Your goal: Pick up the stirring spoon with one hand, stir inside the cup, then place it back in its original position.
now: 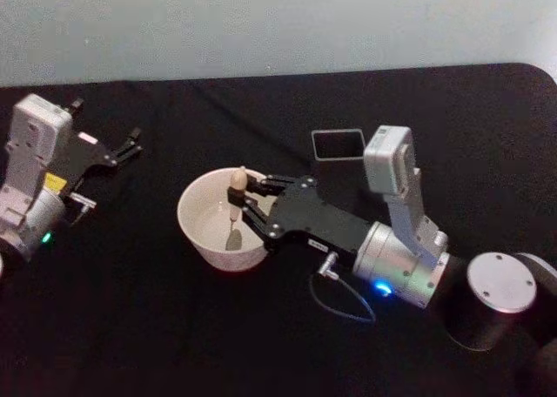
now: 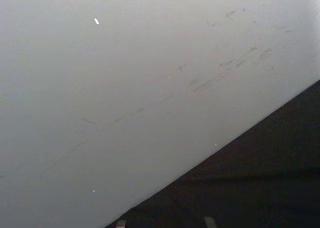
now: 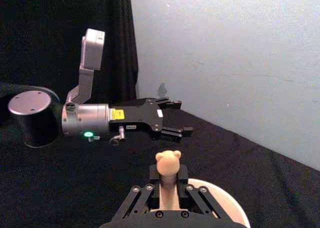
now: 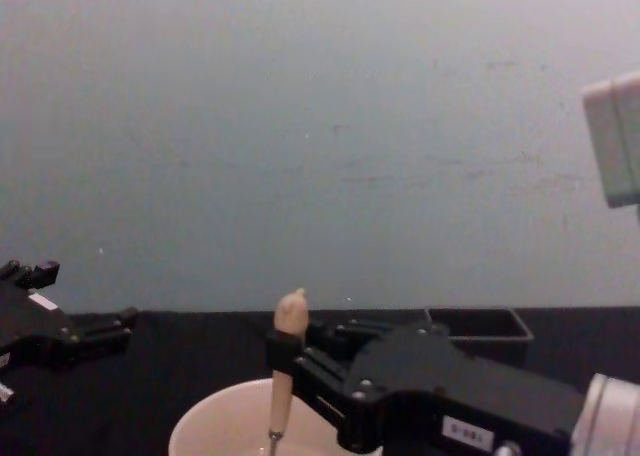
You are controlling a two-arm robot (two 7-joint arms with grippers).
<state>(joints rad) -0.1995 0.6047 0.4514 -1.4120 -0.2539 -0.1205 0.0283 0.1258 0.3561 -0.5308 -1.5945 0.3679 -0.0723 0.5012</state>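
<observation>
Stirring spoon [image 1: 236, 188] upright in the cup [image 1: 190, 216], clamped by the right gripper [image 1: 248, 197].
Its cream handle rises above the rim, and the thin shaft runs down to the small metal bowl near the cup's floor. The right gripper's jaws are closed on the handle from the robot's right side, with the arm stretching back across the black table [image 1: 130, 327]. The dark grey square holder [image 1: 338, 143] stands just behind that gripper, apart from the cup and nearer the pale wall [image 1: 261, 23]. Far to the left, the left gripper [image 1: 129, 144] sits near the table's left edge with its jaws parted, well apart from the cup.
</observation>
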